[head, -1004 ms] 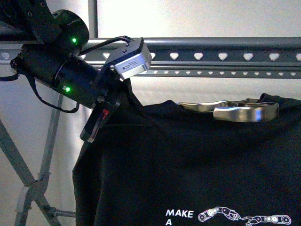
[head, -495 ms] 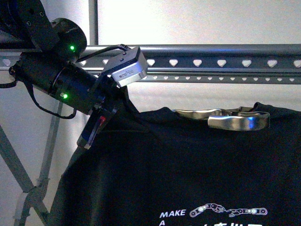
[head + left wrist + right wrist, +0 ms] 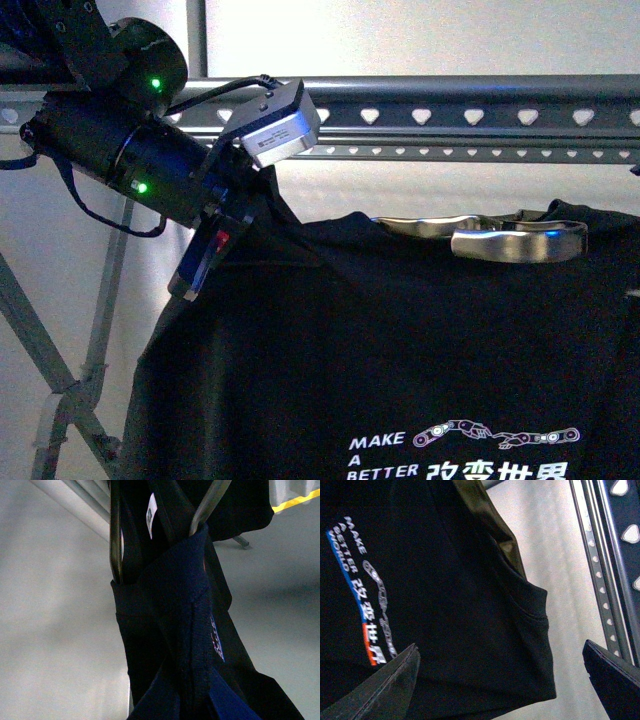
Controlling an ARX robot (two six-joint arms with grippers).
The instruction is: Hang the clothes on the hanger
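The clothes point(image 3: 400, 350), a black T-shirt with white "MAKE A BETTER" print, hang below the hanger's point(image 3: 450, 115) grey rails with heart-shaped holes. My left gripper point(image 3: 228, 232) is shut on the shirt's left shoulder, just under the rails. The left wrist view shows the bunched fabric point(image 3: 175, 595) pinched in that gripper point(image 3: 192, 692). My right gripper point(image 3: 500, 650) is open. Its fingers point(image 3: 385, 685) straddle an upper corner of the shirt point(image 3: 445, 580) without touching it, beside the rails point(image 3: 615, 555).
A shiny metal coat hanger point(image 3: 510, 240) lies across the shirt's collar; its wires point(image 3: 116, 540) show in the left wrist view. The rack's slanted legs point(image 3: 60, 400) stand at the lower left. A pale wall is behind.
The shirt front has risen a little, so more of the print shows at the bottom. My left gripper keeps its hold on the shoulder at about the same spot under the rails.
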